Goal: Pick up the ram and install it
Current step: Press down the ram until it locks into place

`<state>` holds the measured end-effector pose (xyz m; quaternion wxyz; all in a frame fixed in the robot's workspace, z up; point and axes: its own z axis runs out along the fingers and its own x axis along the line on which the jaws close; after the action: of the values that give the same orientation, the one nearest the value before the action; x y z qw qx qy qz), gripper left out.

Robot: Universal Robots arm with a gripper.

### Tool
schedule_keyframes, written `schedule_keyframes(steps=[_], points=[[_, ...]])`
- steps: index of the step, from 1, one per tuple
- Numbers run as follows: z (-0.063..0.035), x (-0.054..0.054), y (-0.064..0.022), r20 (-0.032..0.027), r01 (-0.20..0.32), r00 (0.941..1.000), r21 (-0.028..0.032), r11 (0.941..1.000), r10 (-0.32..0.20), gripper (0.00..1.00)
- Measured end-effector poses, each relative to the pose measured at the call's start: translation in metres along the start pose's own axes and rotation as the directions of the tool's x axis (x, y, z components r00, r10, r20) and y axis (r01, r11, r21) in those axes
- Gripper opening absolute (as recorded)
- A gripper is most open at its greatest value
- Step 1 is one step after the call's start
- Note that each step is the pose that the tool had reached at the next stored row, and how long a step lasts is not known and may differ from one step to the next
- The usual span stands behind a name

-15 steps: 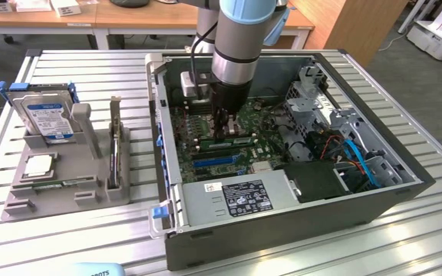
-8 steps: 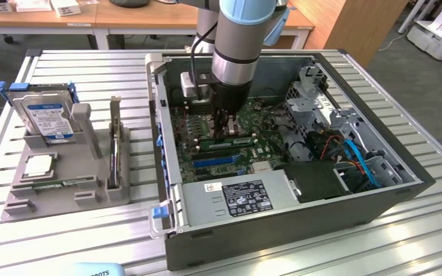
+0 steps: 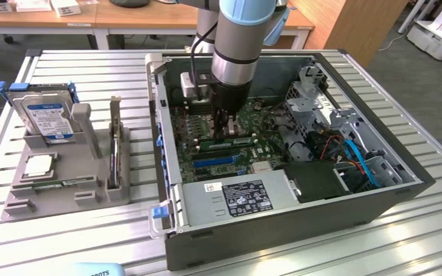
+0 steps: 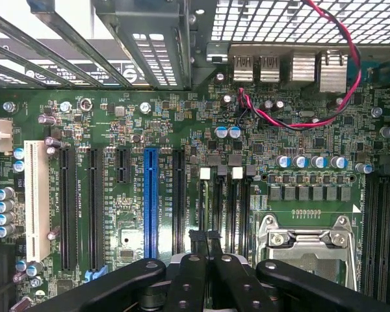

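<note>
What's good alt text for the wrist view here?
The shut end effector hangs just above a green motherboard inside an open computer case, its dark fingers pressed together near the memory slots beside the empty processor socket. A blue expansion slot stands among black ones, and a red and black wire loops near the rear ports.

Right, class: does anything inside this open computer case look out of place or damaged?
Nothing looks damaged or spilled. The processor socket on the motherboard looks empty, and a red-and-black wire loops loosely across the board.
</note>
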<state>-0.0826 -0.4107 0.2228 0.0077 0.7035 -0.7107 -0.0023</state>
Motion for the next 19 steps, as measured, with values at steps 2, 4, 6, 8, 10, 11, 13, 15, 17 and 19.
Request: schedule_keyframes(steps=[2,4,6,8,10,11,13,15,17,19], points=[[0.0000,0.0000,0.0000,0.0001,0.000,1.0000,0.0000,1.0000,0.000,0.10],[0.0001,0.0000,0.0000,0.0000,0.000,1.0000,0.0000,1.0000,0.000,0.10],[0.0005,0.0000,0.0000,0.0000,0.000,1.0000,0.0000,1.0000,0.000,0.10],[0.0008,0.0000,0.0000,0.0000,0.000,1.0000,0.0000,1.0000,0.000,0.10],[0.0008,0.0000,0.0000,-0.0001,0.000,1.0000,0.0000,1.0000,0.000,0.10],[0.0008,0.0000,0.0000,0.0000,0.000,1.0000,0.0000,1.0000,0.000,0.10],[0.0008,0.0000,0.0000,0.0000,0.000,1.0000,0.0000,1.0000,0.000,0.10],[0.0009,0.0000,0.0000,0.0001,0.000,1.0000,0.0000,1.0000,0.000,0.10],[0.0008,0.0000,0.0000,0.0001,0.000,1.0000,0.0000,1.0000,0.000,0.10],[0.0009,0.0000,0.0000,-0.0002,0.000,1.0000,-0.0001,1.0000,0.000,0.10]])
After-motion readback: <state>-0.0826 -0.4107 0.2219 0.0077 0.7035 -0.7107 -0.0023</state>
